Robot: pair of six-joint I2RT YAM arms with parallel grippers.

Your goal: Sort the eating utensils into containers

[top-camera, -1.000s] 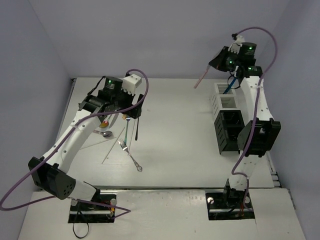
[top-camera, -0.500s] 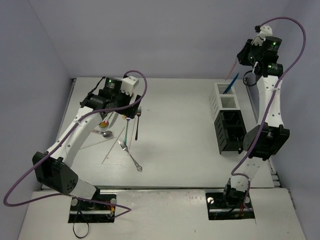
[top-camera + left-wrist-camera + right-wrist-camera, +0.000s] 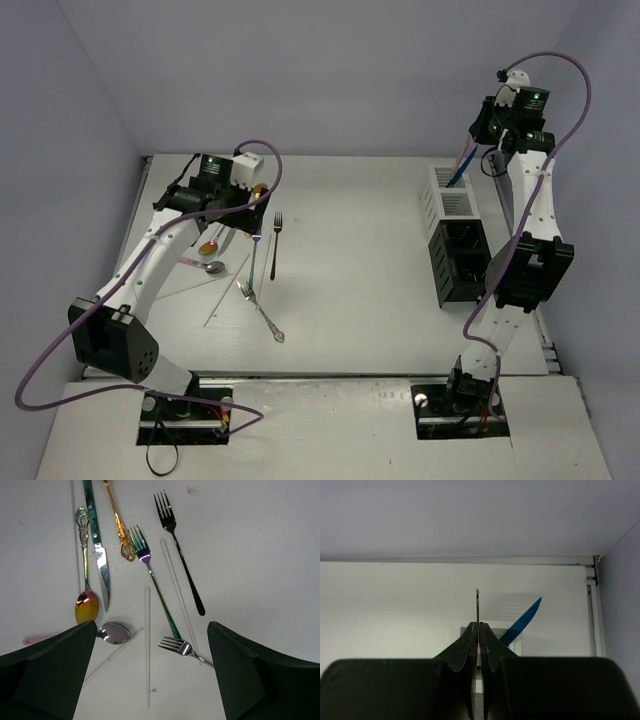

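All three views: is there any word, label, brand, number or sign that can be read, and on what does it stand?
None can be read.
The utensils, the white container and the black container carry no print.
The gold handle bears ornament only, no letters.
The green lights are plain lamps, not signs.

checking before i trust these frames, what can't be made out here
- Right wrist view: the thin item in the right gripper shows only edge-on; its kind is unclear.
- Left wrist view: the left gripper covers the handle of the silver spoon and most of a pink item.
- Top view: the black container is too dark inside to show contents.
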